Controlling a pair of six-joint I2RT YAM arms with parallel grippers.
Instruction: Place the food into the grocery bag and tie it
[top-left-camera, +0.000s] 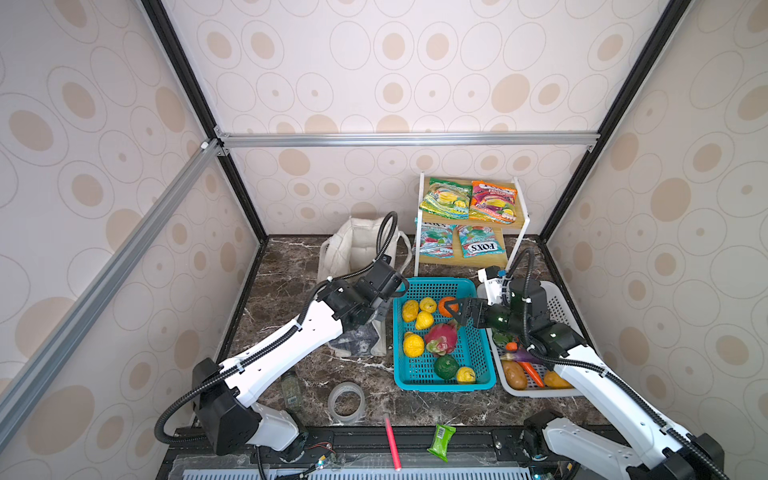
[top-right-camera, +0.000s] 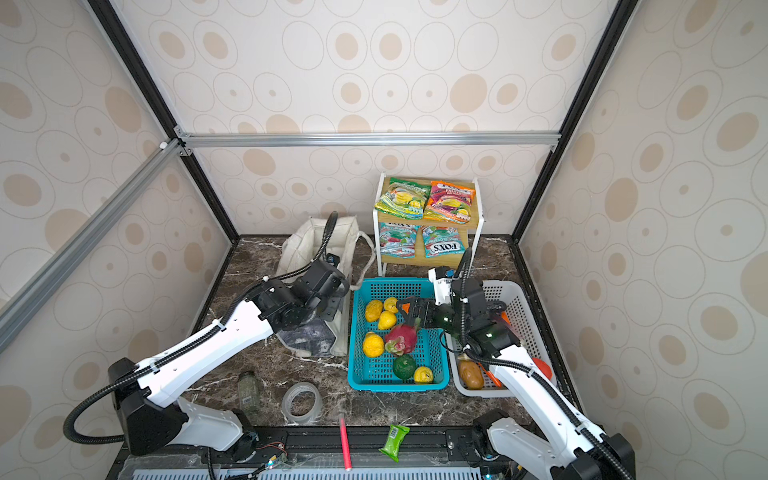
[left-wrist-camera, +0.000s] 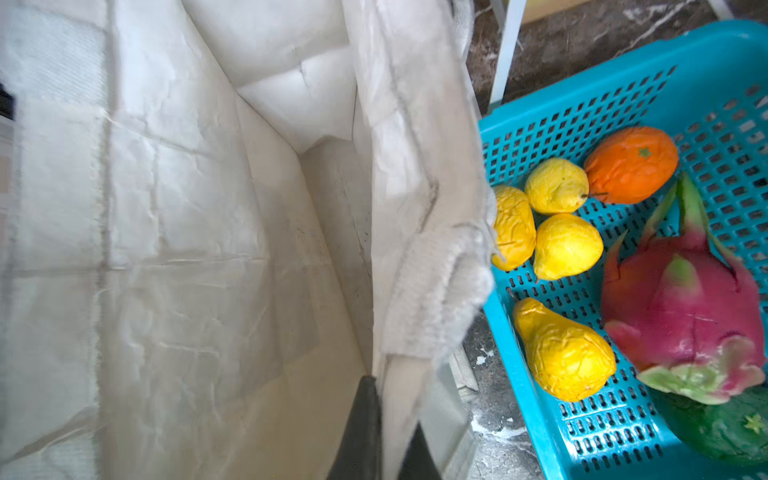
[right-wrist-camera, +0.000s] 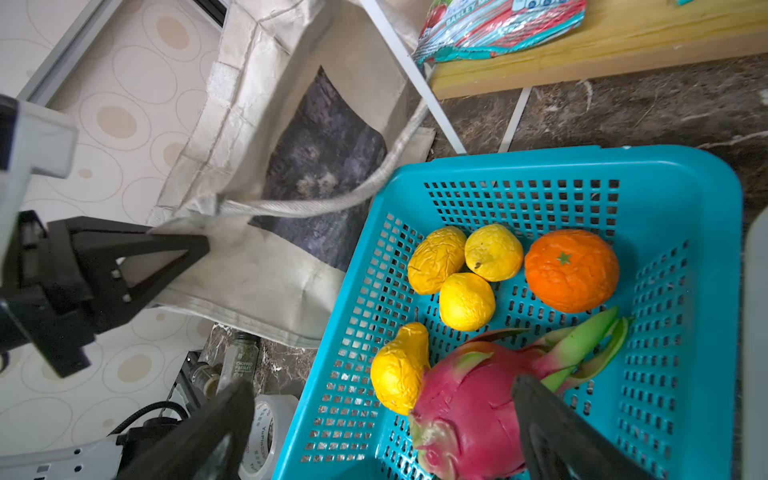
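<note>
A dark marble tabletop (top-left-camera: 286, 266) sits inside a box of cream walls with tan ovals. The soft off-white canvas grocery bag (top-left-camera: 357, 245) stands at the back, left of the middle, with its mouth open to the top. Its right side is just beside the teal plastic basket (top-left-camera: 440, 384), and one cream handle hangs down to that basket's corner.

The left gripper (right-wrist-camera: 195, 247) is pinched tight on the bag's rim nearest the basket, with cloth between its jaws. The right gripper (top-left-camera: 454, 311) hangs over the teal basket with its jaws spread wide, holding nothing. It is above the pink dragon fruit (top-left-camera: 440, 338) and close to the orange round fruit (right-wrist-camera: 571, 270). It looks like it touches neither, but that is hard to tell.

Yellow lumpy fruits (top-left-camera: 413, 345) and a dark green round fruit (top-left-camera: 446, 365) share that basket. A white plastic basket (top-left-camera: 561, 307) of vegetables sits just to its right, under the right arm.

Behind the baskets, a little wooden shelf (top-left-camera: 453, 261) holds green and orange snack packets (top-left-camera: 446, 197) on top and teal packets (top-left-camera: 480, 245) below.

Bare marble lies left of the bag. Near the front edge are a clear tape roll (top-left-camera: 332, 405), a small glass jar (top-left-camera: 291, 388), a pink stick (top-left-camera: 392, 440) and a bright-green wrapper (top-left-camera: 441, 441).
</note>
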